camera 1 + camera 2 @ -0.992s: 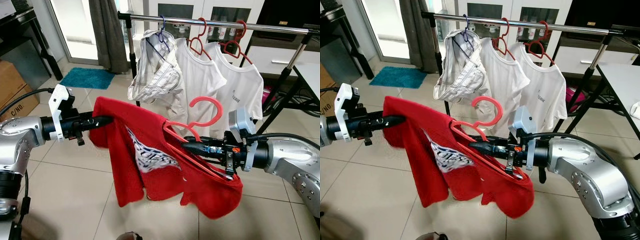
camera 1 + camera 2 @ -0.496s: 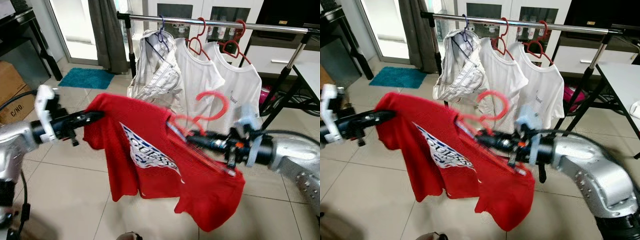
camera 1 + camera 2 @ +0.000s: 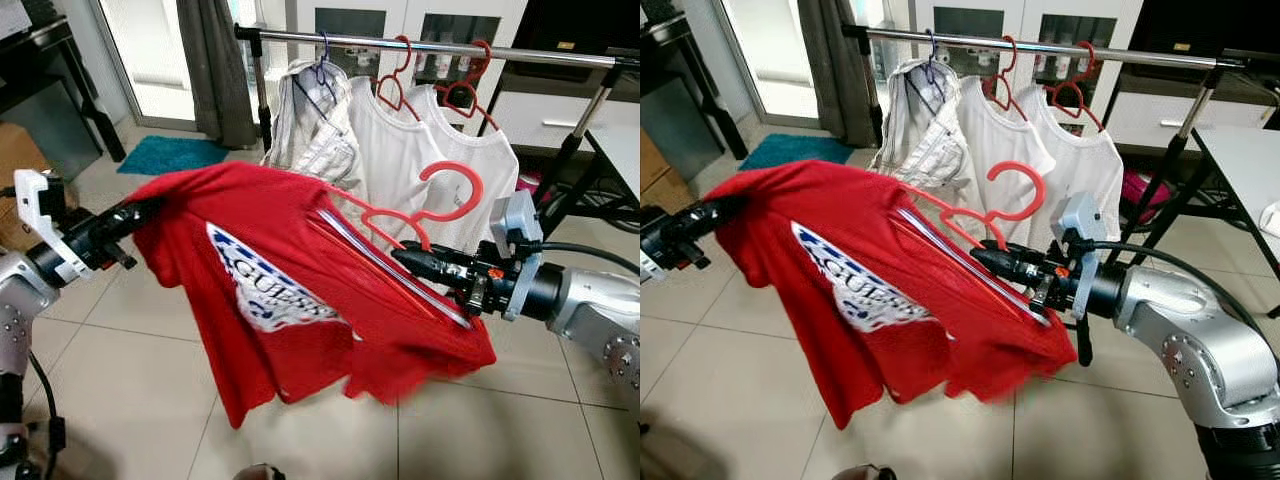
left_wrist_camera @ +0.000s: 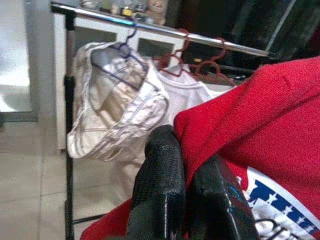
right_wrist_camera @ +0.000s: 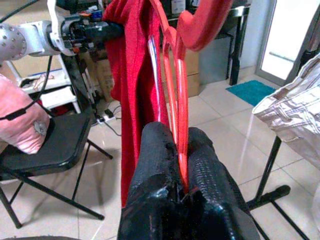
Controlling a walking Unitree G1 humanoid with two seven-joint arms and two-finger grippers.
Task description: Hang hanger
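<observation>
A red T-shirt (image 3: 290,260) with a white and blue print is stretched between my two grippers, on a red hanger (image 3: 445,195) whose hook points up. My left gripper (image 3: 140,213) is shut on the shirt's shoulder at the left; its black fingers (image 4: 162,190) pinch the red cloth. My right gripper (image 3: 408,260) is shut on the hanger just below its hook, and the right wrist view has its fingers (image 5: 160,165) clamped on the red wire. The steel clothes rail (image 3: 420,45) runs across the top, above and behind the hook.
On the rail hang two white T-shirts (image 3: 400,150) on red hangers and a striped pale garment (image 3: 315,135) on a blue one. A dark curtain (image 3: 215,70) and a teal mat (image 3: 175,155) lie behind at the left. A table edge (image 3: 620,150) is at the right.
My left gripper has swung out to the left and my right has shifted to the right, so the shirt is spread wider. The hanger hook has risen and moved right, nearer the rail.
</observation>
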